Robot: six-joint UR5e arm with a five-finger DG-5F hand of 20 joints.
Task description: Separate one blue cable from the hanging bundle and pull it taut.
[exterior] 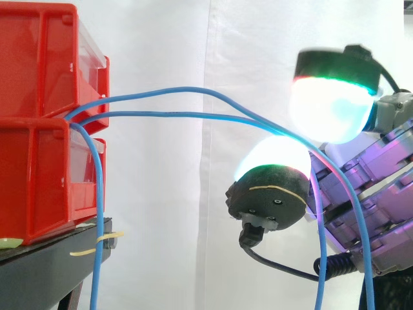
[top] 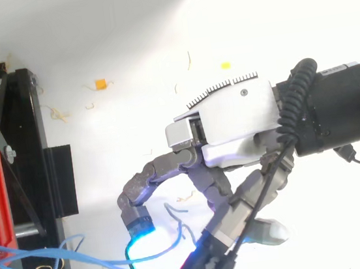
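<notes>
Side view: my hand (exterior: 387, 181) stands right of the red bins (exterior: 45, 129), fingers curled. Two blue cables (exterior: 168, 115) leave the bins, run near level rightward, pass between two pads (exterior: 329, 103), then drop over the lower one. I judge them hooked rather than firmly pinched. A third cable (exterior: 98, 213) hangs straight down beside the bins. Top view: the cables lie leftward of the hand (top: 231, 125), long axis bins-to-hand, slack and wavy. Two are caught, not one. Tightening calls for drawing away rightward.

Silver-grey hand (top: 231, 125) with a white palm plate, black wrist cylinder, glowing white-cyan fingertips (exterior: 330, 106)
</notes>
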